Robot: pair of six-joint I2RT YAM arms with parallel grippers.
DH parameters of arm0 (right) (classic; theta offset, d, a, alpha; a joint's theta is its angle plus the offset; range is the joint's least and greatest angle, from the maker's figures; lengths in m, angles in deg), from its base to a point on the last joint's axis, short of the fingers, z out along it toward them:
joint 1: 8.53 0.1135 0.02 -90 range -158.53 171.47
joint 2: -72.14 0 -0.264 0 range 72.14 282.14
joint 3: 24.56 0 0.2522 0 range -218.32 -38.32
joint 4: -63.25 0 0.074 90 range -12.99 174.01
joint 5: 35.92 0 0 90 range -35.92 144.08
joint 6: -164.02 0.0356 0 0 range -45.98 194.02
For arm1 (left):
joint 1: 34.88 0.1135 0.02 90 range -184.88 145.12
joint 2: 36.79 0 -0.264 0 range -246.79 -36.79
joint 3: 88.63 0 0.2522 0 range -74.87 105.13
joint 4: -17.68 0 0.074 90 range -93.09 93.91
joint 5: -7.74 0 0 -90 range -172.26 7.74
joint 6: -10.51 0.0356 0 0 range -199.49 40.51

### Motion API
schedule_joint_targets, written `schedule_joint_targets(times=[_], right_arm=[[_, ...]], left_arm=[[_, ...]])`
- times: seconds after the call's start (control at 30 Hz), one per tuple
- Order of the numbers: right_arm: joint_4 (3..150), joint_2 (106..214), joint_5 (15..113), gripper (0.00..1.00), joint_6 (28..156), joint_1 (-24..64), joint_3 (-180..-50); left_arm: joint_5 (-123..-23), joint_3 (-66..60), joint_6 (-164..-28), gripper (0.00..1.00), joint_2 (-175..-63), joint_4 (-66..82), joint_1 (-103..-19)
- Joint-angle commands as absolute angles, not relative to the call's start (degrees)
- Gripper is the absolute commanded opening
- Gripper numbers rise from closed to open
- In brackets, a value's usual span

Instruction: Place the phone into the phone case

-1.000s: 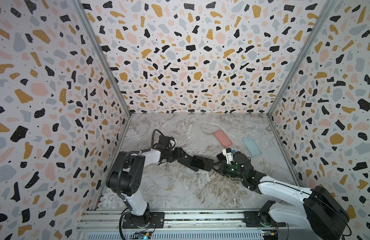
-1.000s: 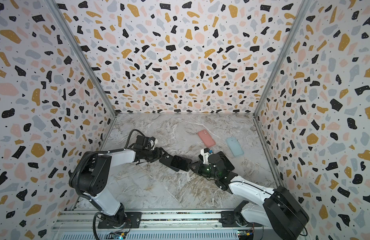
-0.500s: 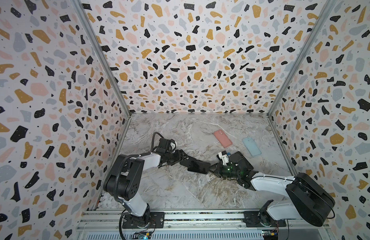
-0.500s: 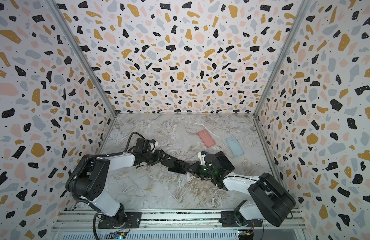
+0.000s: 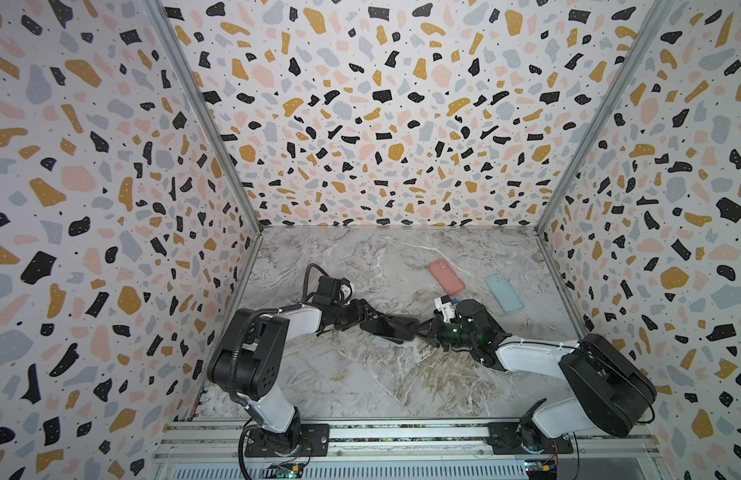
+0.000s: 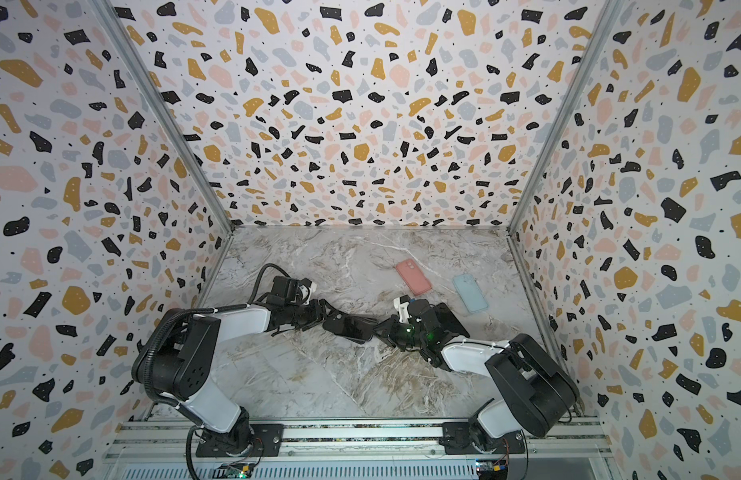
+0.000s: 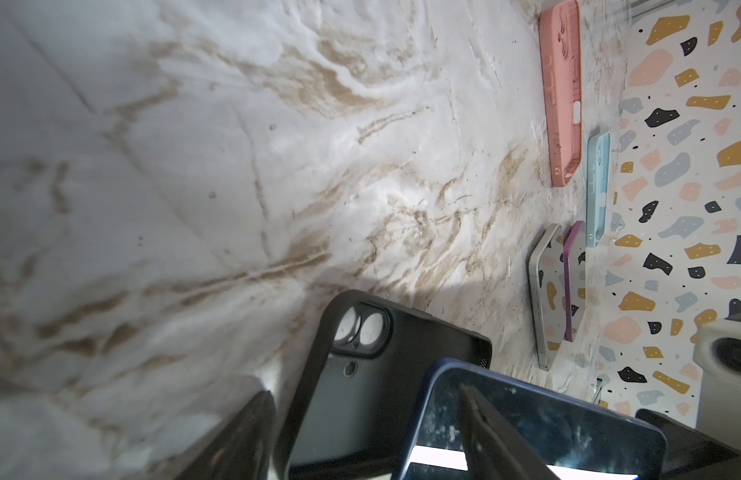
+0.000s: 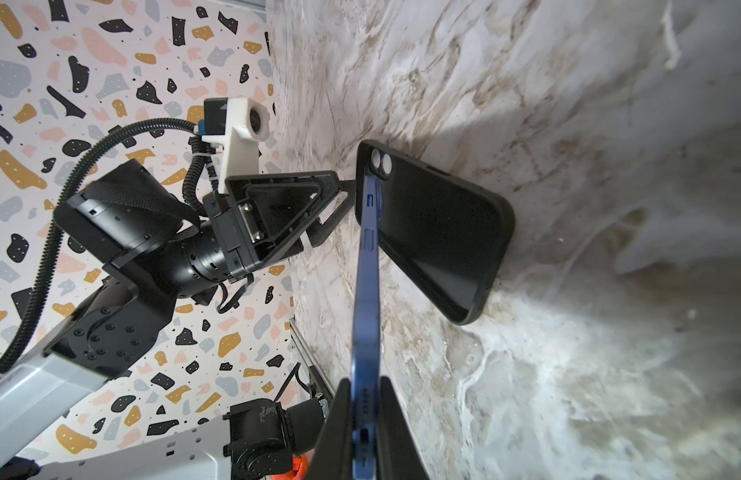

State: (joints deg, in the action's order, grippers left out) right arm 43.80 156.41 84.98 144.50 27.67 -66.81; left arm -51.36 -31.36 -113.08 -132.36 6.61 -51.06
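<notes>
The phone (image 8: 366, 270), blue-edged with a dark screen (image 7: 589, 428), is pinched at its lower end by my shut right gripper (image 8: 365, 384). Its top end meets the camera-hole end of the black phone case (image 8: 439, 232). The case's other end rests on the marble floor, and it lies between the two arms in both top views (image 5: 385, 328) (image 6: 346, 328). My left gripper (image 7: 364, 388) is turned on its side with its jaws wide apart. One finger (image 7: 244, 436) is against the case's end and the other (image 7: 497, 432) is over the phone's screen.
A pink case (image 5: 445, 276) and a light-blue case (image 5: 504, 293) lie behind the right arm. In the left wrist view a silver-rimmed mirror-faced slab (image 7: 543, 291) and a purple-edged one (image 7: 570, 282) sit near the right wall. Speckled walls close three sides, and a rail (image 5: 402, 432) runs along the front.
The right arm has folded, its elbow rising and coming in, and the phone has shifted slightly left. The left arm has hardly moved.
</notes>
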Motion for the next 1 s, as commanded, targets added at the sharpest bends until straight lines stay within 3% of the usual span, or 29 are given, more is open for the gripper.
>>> schedule_joint_targets(times=[0.0, 0.37, 0.97], right_arm=[[42.2, 157.2, 88.1, 0.00, 144.8, 26.2, -69.3], [49.3, 161.8, 90.2, 0.00, 142.0, 23.9, -72.2], [55.1, 166.9, 85.3, 0.00, 143.3, 26.8, -75.2]], left_arm=[[-52.6, -30.4, -111.7, 0.71, -133.4, 4.8, -50.9], [-53.1, -30.6, -111.3, 0.71, -133.8, 4.7, -50.9], [-52.8, -32.3, -112.7, 0.71, -133.2, 7.1, -50.9]])
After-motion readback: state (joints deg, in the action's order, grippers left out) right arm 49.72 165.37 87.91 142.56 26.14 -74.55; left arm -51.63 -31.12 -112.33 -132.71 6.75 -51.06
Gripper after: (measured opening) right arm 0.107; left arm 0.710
